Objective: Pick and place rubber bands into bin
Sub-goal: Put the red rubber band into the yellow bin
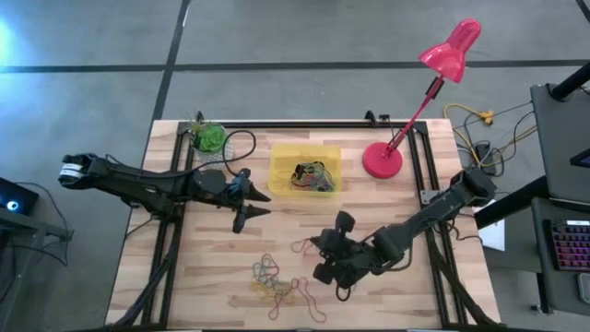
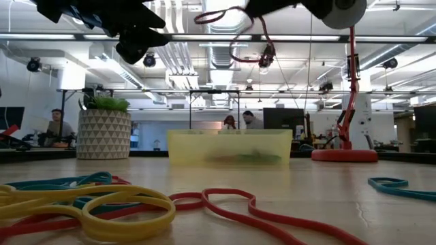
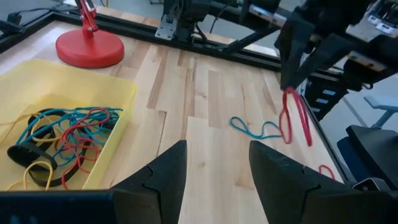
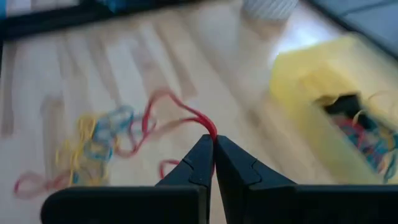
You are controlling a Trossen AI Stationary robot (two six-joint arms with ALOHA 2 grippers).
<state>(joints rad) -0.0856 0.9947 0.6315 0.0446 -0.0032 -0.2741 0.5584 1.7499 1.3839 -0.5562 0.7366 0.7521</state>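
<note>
The counter is a light wood slab, and pretty much everything sits relative to the yellow bin near its far edge. The pink desk lamp stands just beside the bin on the right arm's side, and a potted plant sits on the bin's other side.

The left pincer hangs just beside the bin with its fingers partly open and nothing in them, basically parked.

The right pincer is the busy one: clamped fully shut on a red rubber band, which dangles in the air on the near side of the bin, a fair way off.

For this step the smart play looks like carrying the band right over the middle of the bin before letting go. It's floppy and hangs long, so the loop could snag on the bin's rim or drape over the wall if it's released at the edge. Going in high and opening only when the whole loop is over the tray should do it.

Counts: one bin, one lamp, one plant, two arms. One band in the pincer. The tangle in the bin is too knotted to count. The loose pile left on the counter, well on the near side of the bin, is several bands, red, yellow and blue, exact number hard to tell.
</note>
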